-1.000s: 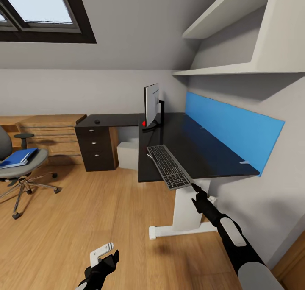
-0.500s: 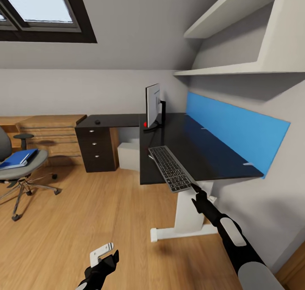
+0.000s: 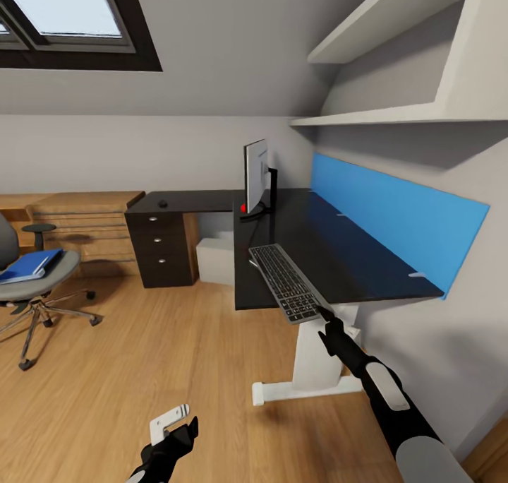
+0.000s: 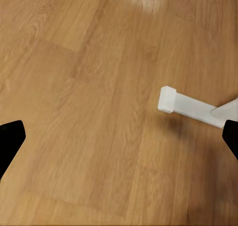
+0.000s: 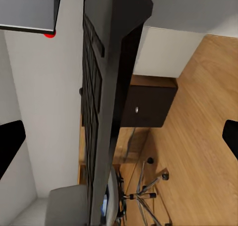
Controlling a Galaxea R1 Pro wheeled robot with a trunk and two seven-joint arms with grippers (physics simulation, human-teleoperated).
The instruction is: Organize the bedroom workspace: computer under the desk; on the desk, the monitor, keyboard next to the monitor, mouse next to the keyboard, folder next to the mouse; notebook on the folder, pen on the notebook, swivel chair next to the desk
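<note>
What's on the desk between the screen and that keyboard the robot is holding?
Nothing: in the head view, only bare glossy desk top lies between the monitor and the keyboard.

A glossy black top is seen on the bench (image 3: 331, 243), reflecting the matt blue wall panel (image 3: 395, 215). The floor (image 3: 141, 356) is shown as smooth, satin-finished wood, and grey cloth covers the swivel chair (image 3: 35, 275), whose base looks like chromed metal.
</note>
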